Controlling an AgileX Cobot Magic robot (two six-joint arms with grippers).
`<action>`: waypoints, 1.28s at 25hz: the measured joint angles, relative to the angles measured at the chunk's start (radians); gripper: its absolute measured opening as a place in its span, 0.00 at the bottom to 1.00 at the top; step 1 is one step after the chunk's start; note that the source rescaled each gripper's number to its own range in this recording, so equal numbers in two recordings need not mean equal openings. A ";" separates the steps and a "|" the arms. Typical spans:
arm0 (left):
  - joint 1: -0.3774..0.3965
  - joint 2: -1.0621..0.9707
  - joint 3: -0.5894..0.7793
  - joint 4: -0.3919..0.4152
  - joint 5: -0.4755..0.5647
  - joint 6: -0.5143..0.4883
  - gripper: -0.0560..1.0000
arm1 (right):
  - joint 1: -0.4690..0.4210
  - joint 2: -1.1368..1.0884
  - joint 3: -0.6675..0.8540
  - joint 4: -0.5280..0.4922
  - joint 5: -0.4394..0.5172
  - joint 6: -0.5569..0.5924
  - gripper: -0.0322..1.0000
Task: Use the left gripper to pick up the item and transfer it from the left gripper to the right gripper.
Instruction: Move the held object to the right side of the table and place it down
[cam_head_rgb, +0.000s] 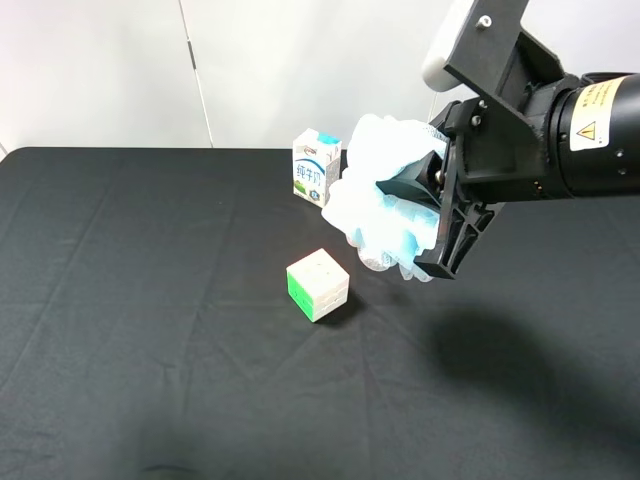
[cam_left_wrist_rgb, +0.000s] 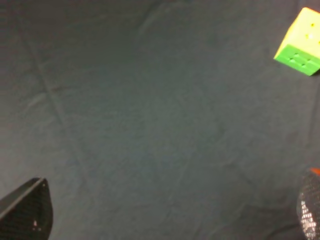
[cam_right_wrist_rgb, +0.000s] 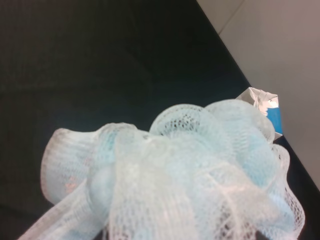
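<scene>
1. The left jaws stand spread wide and hold nothing. The left wrist view shows only their tips at its edges, over bare desk (cam_left_wrist_rgb: 150, 125), with the cube (cam_left_wrist_rgb: 300, 42) off to one side. The left arm is out of the high view, so its clearance cannot be judged. A careless swing could clip the cube.

2. The cube (cam_head_rgb: 318, 285) sits on the desk (cam_head_rgb: 150, 300), in front of and below the held item. If the pouf were lowered straight down, its trailing ruffles could drag across the cube and push it.

3. The pouf (cam_head_rgb: 375, 190) hangs in the air off the right arm (cam_head_rgb: 580, 135), with the right jaws clenched on it, so the handover looks done. The likeliest trouble is the hold itself. The jaws seem to bite soft ruffled mesh rather than a firm core, and how deep they reach cannot be told. The right wrist view shows loose folds (cam_right_wrist_rgb: 190, 175) billowing past them. A quick move could let the mesh slide out and the pouf fall.

4. The milk carton (cam_head_rgb: 316, 168) stands upright just behind the pouf. In the high view the ruffles overlap its edge, and whether they touch cannot be told. The carton looks light and tall, so a sideways sweep of the arm could topple it.
</scene>
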 joint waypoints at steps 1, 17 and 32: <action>0.000 -0.029 0.018 0.001 0.001 -0.006 0.97 | 0.000 0.000 0.000 0.000 0.000 0.001 0.05; 0.000 -0.598 0.299 -0.023 0.010 -0.021 0.97 | 0.000 0.000 0.000 0.003 0.000 0.015 0.05; 0.000 -0.752 0.452 -0.072 0.005 -0.018 0.97 | 0.000 0.000 0.000 0.031 0.002 0.018 0.05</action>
